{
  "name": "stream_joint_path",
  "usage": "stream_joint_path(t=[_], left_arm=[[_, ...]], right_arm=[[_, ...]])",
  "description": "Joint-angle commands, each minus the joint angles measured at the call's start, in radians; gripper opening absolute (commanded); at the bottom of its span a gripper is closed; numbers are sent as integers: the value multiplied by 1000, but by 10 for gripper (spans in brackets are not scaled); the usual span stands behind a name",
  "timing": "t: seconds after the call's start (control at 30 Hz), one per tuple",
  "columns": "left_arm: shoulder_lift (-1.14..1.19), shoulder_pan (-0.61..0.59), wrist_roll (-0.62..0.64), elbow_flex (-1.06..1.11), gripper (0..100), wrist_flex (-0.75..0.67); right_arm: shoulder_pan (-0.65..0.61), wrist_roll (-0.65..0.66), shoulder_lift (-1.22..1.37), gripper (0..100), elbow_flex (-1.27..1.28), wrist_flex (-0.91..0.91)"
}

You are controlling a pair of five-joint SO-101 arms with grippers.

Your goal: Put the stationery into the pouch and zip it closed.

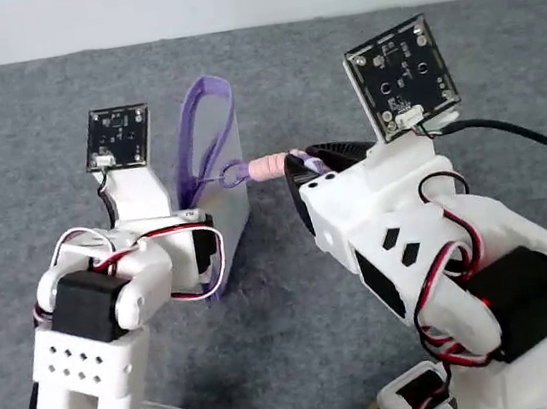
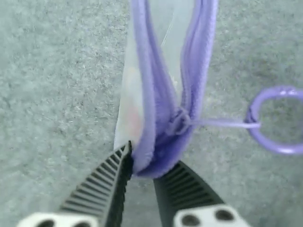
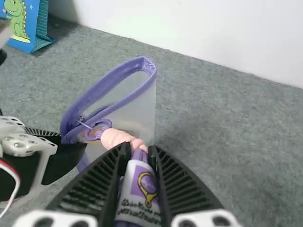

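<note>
Left gripper (image 2: 142, 163) jaws clamp the open purple-zipped translucent pouch (image 2: 142, 94); right gripper (image 3: 137, 151) jaws grip pink-tipped purple stationery (image 3: 137, 189); insertion, zipping pending.

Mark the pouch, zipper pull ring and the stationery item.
pouch (image 3: 137, 101): right wrist view, translucent side wall.
zipper pull ring (image 2: 253, 118): left wrist view, arc by the cord.
stationery item (image 3: 120, 138): right wrist view, pink tip.

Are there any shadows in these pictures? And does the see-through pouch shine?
High view: only a faint, soft shadow on the carpet beside the pouch, no sharp ones. Right wrist view: the pouch's clear wall looks milky, with no bright glare. Left wrist view: light comes through its clear side, and the carpet looks evenly lit.
</note>
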Motion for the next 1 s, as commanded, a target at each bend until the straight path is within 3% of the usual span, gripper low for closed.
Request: stream_joint_path(t=[0.0,0.27,0.63,0.97], left_arm=[[-74,-43,-46,-12,12,-8],[-284,-6,-100,96,12,-14],[-609,-14,-94,309,11,-8],[-793,-14,-95,392,11,48]], right_arm=[[62,0,-51,8,-9,-5],[194,-5,-18,8,101,-228],[209,2,-18,8,353,-507],[291,55,-18,8,652,-972]])
